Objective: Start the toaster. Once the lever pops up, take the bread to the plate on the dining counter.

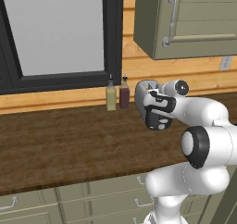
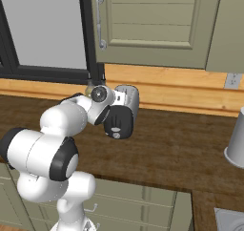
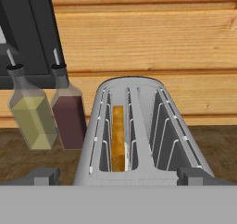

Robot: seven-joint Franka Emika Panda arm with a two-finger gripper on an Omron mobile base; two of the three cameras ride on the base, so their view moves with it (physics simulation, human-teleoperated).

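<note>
Bread (image 3: 118, 137) upright inside toaster (image 3: 143, 140)

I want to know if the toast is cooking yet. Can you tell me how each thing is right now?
toaster: upright on the wood counter, two slots on top.
bread: standing on edge in the left slot, sunk below the rim.
gripper: jaws wide open, holding nothing, just in front of the toaster.
yellow bottle: upright, capped.
dark red bottle: upright, capped, beside the toaster.
cabinet door: shut.

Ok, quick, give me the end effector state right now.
End effector: open, holding nothing, its fingertips spread at the near end of the toaster.
</note>
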